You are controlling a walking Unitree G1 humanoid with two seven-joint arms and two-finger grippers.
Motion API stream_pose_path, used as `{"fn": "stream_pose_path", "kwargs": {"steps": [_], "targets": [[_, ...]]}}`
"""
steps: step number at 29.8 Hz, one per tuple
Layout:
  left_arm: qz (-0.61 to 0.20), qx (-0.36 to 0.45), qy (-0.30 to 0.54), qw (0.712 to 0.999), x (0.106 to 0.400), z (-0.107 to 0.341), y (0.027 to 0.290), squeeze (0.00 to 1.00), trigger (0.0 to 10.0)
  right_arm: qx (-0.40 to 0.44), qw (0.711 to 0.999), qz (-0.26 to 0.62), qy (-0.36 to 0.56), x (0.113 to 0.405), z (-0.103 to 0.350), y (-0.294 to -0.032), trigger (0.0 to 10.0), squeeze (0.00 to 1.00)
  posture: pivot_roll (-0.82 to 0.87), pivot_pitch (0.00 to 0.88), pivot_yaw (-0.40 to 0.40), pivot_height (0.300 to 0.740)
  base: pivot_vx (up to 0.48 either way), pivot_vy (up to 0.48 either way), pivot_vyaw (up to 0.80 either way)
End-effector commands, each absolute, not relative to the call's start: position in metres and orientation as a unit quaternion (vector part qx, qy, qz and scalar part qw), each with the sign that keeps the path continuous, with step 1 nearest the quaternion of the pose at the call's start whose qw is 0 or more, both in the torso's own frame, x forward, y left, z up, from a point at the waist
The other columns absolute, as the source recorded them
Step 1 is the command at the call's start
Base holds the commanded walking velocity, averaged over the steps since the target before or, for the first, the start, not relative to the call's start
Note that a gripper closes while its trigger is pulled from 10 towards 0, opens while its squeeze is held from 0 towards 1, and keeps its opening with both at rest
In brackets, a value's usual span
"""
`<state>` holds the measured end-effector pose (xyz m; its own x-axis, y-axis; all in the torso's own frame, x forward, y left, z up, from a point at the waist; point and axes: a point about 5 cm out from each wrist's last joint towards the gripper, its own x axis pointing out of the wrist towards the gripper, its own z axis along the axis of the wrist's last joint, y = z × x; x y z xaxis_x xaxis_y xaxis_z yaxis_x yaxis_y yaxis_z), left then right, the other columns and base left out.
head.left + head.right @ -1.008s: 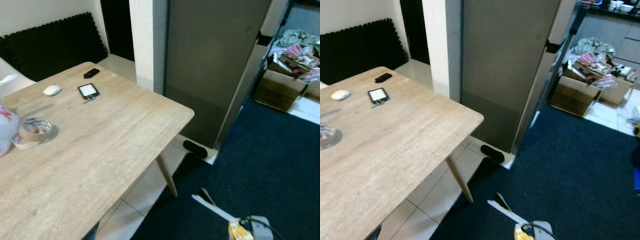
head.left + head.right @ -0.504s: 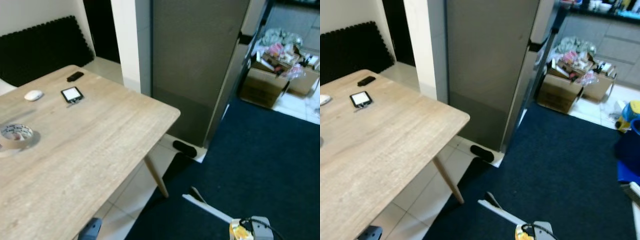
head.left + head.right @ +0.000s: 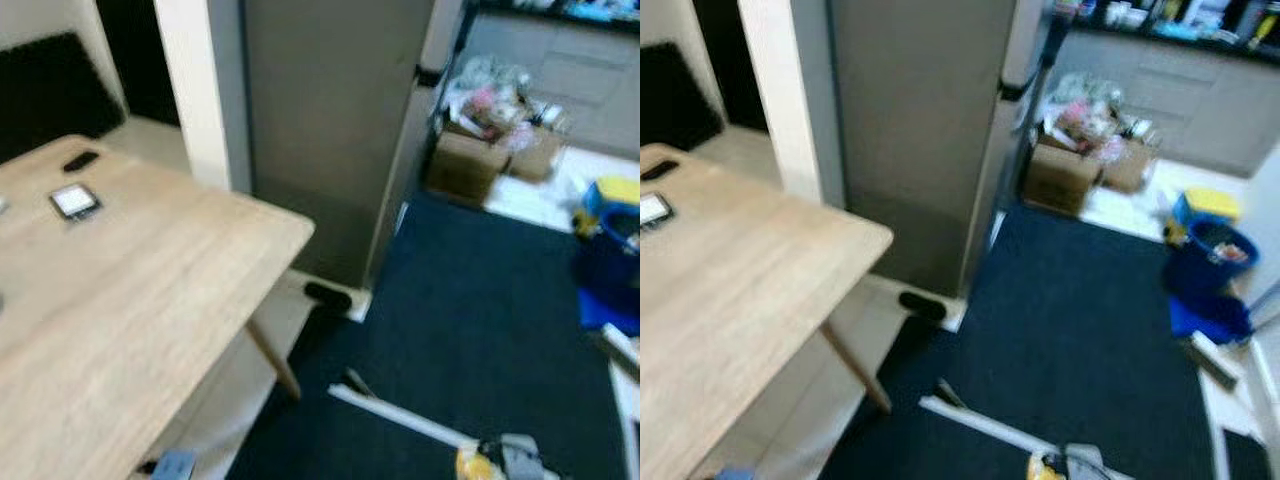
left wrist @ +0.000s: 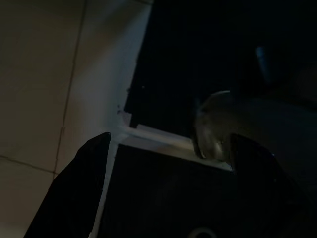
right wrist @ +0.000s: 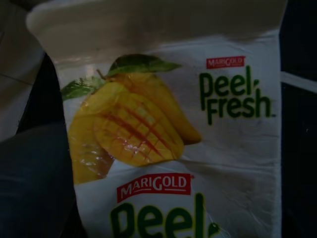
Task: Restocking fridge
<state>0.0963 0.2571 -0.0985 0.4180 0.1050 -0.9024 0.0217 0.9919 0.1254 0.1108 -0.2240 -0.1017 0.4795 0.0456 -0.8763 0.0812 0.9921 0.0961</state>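
Note:
A tall grey fridge (image 3: 320,120) stands shut beyond the table's corner, its front turned toward the dark blue carpet. My right gripper holds a white mango juice carton (image 5: 168,129) printed "Peel Fresh"; the carton's yellow top (image 3: 478,466) pokes up at the bottom edge of the left eye view, over the carpet. In the dim left wrist view my left gripper (image 4: 168,163) hangs over floor tiles and a dark mat, open, with nothing between its fingers (image 4: 74,193).
A light wooden table (image 3: 130,290) carrying a phone (image 3: 75,201) fills the left. A white strip (image 3: 400,420) lies on the carpet (image 3: 480,320). Cardboard boxes (image 3: 465,165) of clutter sit past the fridge, and a blue bucket (image 3: 1212,250) stands at the right.
The camera has swung right and the picture is blurred: table and fridge slid left, the tape roll and mouse left the frame, the blue bucket came into view. The carton stays held.

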Motion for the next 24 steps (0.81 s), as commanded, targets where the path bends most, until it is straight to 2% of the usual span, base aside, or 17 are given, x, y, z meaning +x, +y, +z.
{"fn": "stream_pose_path", "kwargs": {"steps": [1,24], "targets": [[0.021,0.054,0.536,0.842,0.0999,-0.0997,0.2502,0.0,10.0,0.063,0.863,-0.018,0.501,0.1145,-0.0996,-0.228,10.0,0.0,0.01,0.0,-0.079,0.74,0.0,0.0,-0.61],[0.023,0.043,0.533,0.845,0.1008,-0.1009,0.2446,0.0,10.0,0.061,0.861,-0.022,0.505,0.1099,-0.0998,-0.2323,10.0,0.0,-0.01,0.006,-0.087,0.74,0.0,0.0,-0.6]]}}
